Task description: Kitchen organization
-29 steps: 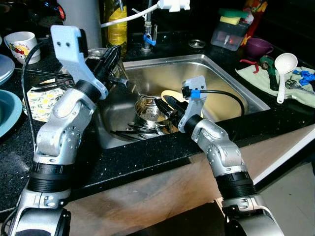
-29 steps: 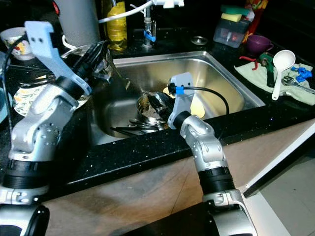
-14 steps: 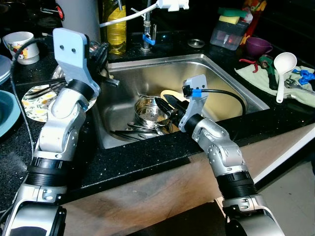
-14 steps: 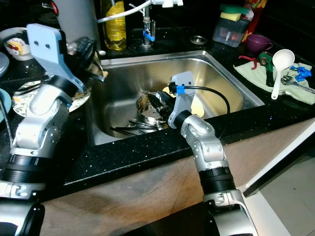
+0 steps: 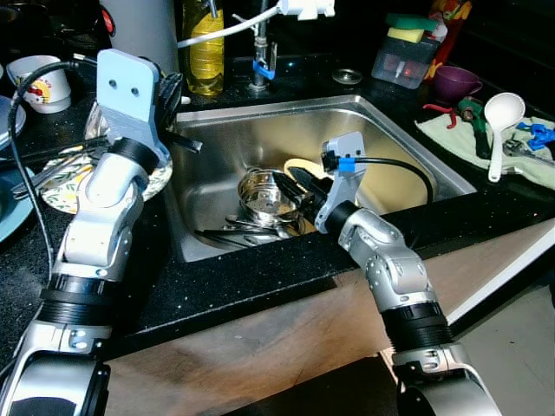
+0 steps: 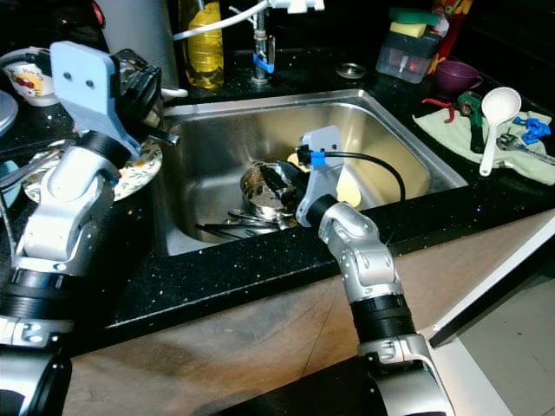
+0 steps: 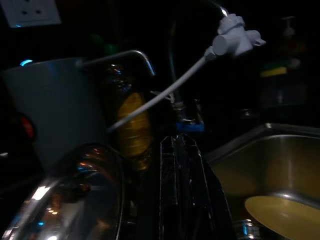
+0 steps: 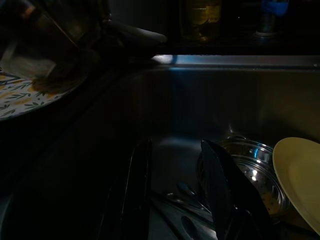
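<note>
Since a second ago the left gripper (image 5: pixel 169 91), shut on nothing, swung from the sink (image 5: pixel 390 130) toward the patterned plate (image 6: pixel 134 173); right gripper (image 8: pixel 175 195), fingers apart, hovers nearer the steel pot (image 5: pixel 264 195).

We see our left pincer (image 5: pixel 169 91) raised over the black speckled bench (image 5: pixel 260 277) at the far-left corner of the stainless steel sink (image 5: pixel 399 139), above a floral plate (image 5: pixel 65 178). Our right pincer (image 5: pixel 290 186) reaches down into the sink beside a shiny steel pot (image 5: pixel 260 195), a pale yellow plate (image 5: pixel 303 166) and loose dark cutlery (image 5: pixel 230 234).
</note>
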You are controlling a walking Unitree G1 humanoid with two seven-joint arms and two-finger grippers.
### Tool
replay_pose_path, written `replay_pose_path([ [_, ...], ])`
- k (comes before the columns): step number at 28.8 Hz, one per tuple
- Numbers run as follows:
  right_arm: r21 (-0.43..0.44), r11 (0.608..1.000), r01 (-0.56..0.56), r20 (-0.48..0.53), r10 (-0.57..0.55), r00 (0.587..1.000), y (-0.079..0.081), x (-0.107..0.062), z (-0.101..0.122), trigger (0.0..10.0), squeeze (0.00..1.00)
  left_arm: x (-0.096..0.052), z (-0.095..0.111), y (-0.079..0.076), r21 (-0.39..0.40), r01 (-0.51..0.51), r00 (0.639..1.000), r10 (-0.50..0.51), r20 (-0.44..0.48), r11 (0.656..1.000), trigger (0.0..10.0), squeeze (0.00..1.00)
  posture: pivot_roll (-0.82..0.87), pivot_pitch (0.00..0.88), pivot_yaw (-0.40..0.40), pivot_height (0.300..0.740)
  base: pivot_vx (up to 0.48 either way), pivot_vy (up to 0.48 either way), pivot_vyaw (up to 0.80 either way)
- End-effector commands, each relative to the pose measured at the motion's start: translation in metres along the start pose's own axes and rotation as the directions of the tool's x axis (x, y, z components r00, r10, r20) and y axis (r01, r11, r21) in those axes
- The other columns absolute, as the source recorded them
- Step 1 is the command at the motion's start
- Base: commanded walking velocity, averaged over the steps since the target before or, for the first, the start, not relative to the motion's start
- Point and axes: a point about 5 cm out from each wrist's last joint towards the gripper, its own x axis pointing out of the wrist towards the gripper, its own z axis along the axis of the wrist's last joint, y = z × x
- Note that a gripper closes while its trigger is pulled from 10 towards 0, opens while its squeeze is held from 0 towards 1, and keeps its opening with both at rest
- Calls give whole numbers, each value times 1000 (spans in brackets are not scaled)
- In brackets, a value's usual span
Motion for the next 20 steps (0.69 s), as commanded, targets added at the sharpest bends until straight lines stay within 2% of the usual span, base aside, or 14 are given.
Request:
replay_pose_path([
  [1,-7,1000,2,-12,-2,1000,-1,-3,-5,10000,0,3,3,-13,-90,85,996,-83,32,992,0,0,14,198,-46,740,0,0,0],
  [3,-9,1000,5,-12,-5,1000,-2,-3,-5,10000,0,3,7,-22,-168,154,988,-147,53,974,0,0,15,196,-45,740,0,0,0],
  [5,-10,1000,5,-11,-5,1000,-2,-3,-5,10000,0,3,9,-27,-200,201,979,-190,69,959,0,0,15,195,-45,740,0,0,0],
  [9,-11,1000,6,-10,-6,1000,-2,-3,-4,10000,0,2,11,-30,-222,222,975,-209,78,949,0,0,16,194,-45,740,0,0,0],
  [14,-17,1000,9,-4,-9,1000,-1,-2,-3,10000,0,1,21,-39,-355,278,960,-246,134,893,0,0,17,194,-44,740,0,0,0],
  [16,-17,1000,10,-2,-10,1000,-1,-2,-3,10000,0,1,26,-41,-395,292,956,-250,155,871,0,0,16,194,-43,740,0,0,0],
  [17,-17,1000,10,-2,-10,1000,-1,-2,-3,10000,0,1,26,-41,-395,292,956,-250,155,871,0,0,16,194,-43,740,0,0,0],
  [18,-15,1000,18,2,-18,1000,-1,-2,-3,10000,0,2,30,-41,-455,273,961,-220,168,848,0,0,16,194,-43,740,0,0,0],
  [19,-15,1000,18,2,-18,1000,-1,-2,-3,10000,0,2,30,-41,-455,273,961,-220,168,848,0,0,16,194,-43,740,0,0,0],
  [20,-10,1000,27,9,-27,1000,-1,-2,-2,10000,0,3,32,-38,-509,234,971,-171,167,828,0,0,14,193,-41,740,0,0,0],
])
